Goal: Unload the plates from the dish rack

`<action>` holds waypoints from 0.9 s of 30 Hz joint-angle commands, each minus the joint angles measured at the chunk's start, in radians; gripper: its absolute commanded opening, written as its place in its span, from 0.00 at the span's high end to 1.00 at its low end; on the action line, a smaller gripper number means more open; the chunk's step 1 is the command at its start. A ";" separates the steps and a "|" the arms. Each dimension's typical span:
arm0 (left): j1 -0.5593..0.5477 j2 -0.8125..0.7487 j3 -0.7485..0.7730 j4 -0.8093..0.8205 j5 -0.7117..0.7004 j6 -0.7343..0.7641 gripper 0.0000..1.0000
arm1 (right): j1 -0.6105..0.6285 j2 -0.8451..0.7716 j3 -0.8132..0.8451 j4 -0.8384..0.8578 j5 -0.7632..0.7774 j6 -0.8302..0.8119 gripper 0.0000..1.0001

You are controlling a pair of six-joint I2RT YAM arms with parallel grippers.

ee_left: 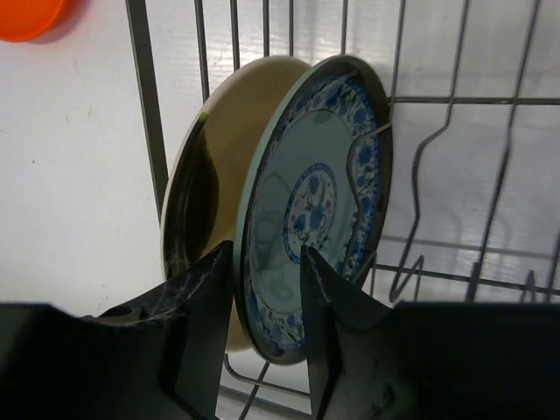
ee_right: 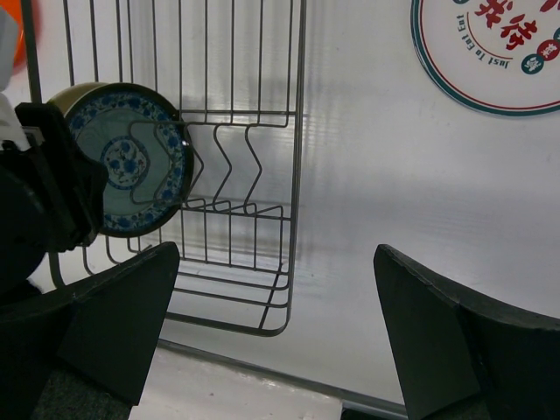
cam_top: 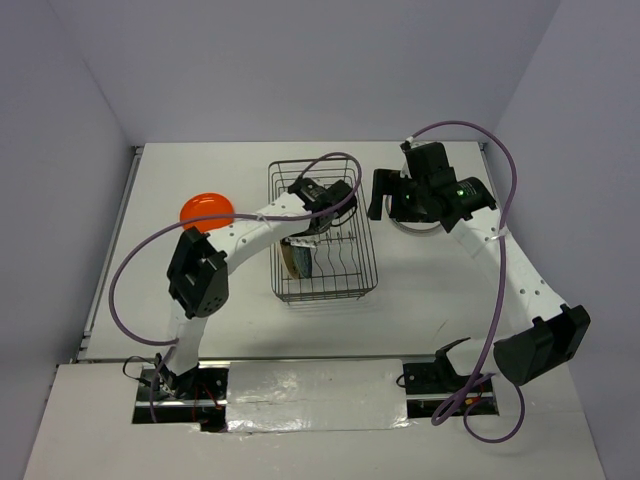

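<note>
1. Left pincer (ee_left: 266,254) straddles the lower rim of the blue-patterned plate (ee_left: 315,201), which stands on edge in the dish rack (cam_top: 345,265). Can't tell if it's clamped or only bracketing.
2. Right pincer (ee_right: 276,254) is spread wide and empty, over the worktop (cam_top: 430,320) beside the rack.
3. Risk: narrow rim grip on slick glaze, so the plate could slip or pivot on lift.
4. Risk: a wire prong crosses the plate's face; an angled pull could snag and drag the rack.
5. Risk: olive-tan plate (ee_left: 219,149) leans just behind; the outer finger may nudge it.
6. Plates are round, shallow and glossy. Rack is thin dark wire, open grid.
7. Orange plate (cam_top: 206,210) and red-lettered white plate (ee_right: 490,52) lie flat on the worktop.
</note>
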 commanded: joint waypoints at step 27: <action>0.500 -0.470 -0.106 0.372 0.165 0.156 0.98 | 0.001 0.002 0.021 0.031 -0.032 0.023 0.00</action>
